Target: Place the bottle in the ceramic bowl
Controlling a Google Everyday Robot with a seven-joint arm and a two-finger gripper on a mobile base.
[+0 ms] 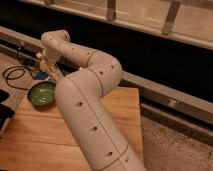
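One white arm (95, 100) with dark round dimples fills the middle of the view, rising from bottom centre, bending at an elbow right of centre and reaching back left to its wrist. The hand (50, 70) hangs at the far left end of the arm, pointing down, just above and slightly right of the ceramic bowl (41, 93). Cannot tell whether the hand is clenched or released; its tip is a small pale cluster against the dark background. A slim whitish shape at the hand may be the bottle (56, 73), but it cannot be told apart from the hand's own parts, so whether it is gripped is unclear. The ceramic bowl, green and glossy with a darker rim, sits on the wooden desk (122, 107) directly below-left of the hand, near the desk's left edge; its inside looks bare. Left of the hand, beyond the desk, a black cable (14, 76) loops on the floor. Behind the hand runs a dark wall with a grey rail (165, 92) along its base.
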